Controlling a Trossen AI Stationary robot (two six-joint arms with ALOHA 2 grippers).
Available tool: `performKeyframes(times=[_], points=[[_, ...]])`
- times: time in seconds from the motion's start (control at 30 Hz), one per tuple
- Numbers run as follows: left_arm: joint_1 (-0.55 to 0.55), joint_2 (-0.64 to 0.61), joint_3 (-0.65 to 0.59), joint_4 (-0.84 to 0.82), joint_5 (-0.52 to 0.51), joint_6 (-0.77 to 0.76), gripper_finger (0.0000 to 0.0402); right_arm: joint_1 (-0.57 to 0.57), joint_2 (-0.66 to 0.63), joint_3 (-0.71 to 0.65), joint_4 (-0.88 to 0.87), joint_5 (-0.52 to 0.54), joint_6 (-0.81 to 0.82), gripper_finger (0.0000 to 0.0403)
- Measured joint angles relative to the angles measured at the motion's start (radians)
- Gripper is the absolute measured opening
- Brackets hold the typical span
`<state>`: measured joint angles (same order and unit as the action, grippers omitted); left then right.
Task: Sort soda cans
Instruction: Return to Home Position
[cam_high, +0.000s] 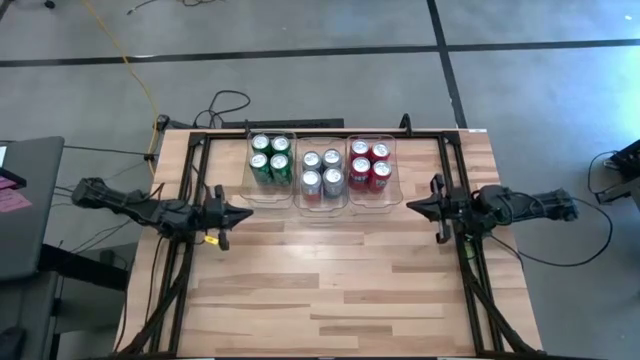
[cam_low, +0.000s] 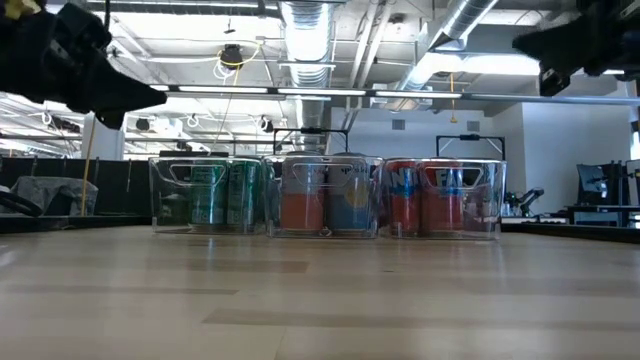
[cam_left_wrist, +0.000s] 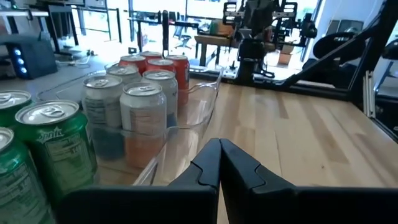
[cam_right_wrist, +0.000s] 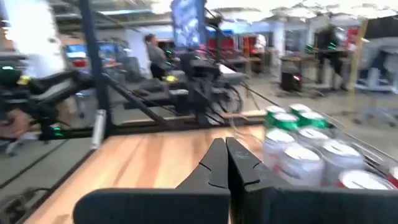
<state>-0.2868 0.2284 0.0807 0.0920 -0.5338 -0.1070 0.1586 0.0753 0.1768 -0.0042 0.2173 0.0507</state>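
Several green cans (cam_high: 270, 158) stand in the left clear bin, several silver cans (cam_high: 321, 172) in the middle bin, several red cans (cam_high: 370, 165) in the right bin, all upright on their bases at the table's far side. In the low view the green cans (cam_low: 222, 194), silver cans (cam_low: 325, 197) and red cans (cam_low: 430, 198) show through the bin walls. My left gripper (cam_high: 247, 213) hovers shut near the left bin's near corner, above the table. My right gripper (cam_high: 410, 206) hovers shut near the right bin's near corner. Both hold nothing.
Three clear plastic bins (cam_high: 322, 205) sit side by side along the far half of the wooden table (cam_high: 330, 290). Dark frame rails (cam_high: 180, 270) run along the table's left and right sides. The near half of the table shows bare wood. A person stands in the room behind (cam_right_wrist: 153, 53).
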Motion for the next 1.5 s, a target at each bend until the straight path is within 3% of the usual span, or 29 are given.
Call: performKeyframes(times=[0.37,0.6,1.33,1.5], points=[[0.100,-0.149,-0.033,-0.072,0.094,-0.003,0.0000,-0.161,-0.027,0.000,-0.027,-0.189,0.057,0.0003],[0.116,-0.152,-0.034,-0.096,0.062,-0.008,0.0000,-0.213,-0.073,-0.001,-0.083,-0.259,0.091,0.0003],[0.105,-0.146,-0.036,-0.114,0.067,-0.005,0.0000,-0.212,-0.073,-0.168,0.165,-0.260,0.144,0.0003],[0.104,-0.127,-0.047,-0.100,0.124,0.009,0.0000,-0.212,-0.073,-0.169,0.158,-0.256,0.161,0.0003]])
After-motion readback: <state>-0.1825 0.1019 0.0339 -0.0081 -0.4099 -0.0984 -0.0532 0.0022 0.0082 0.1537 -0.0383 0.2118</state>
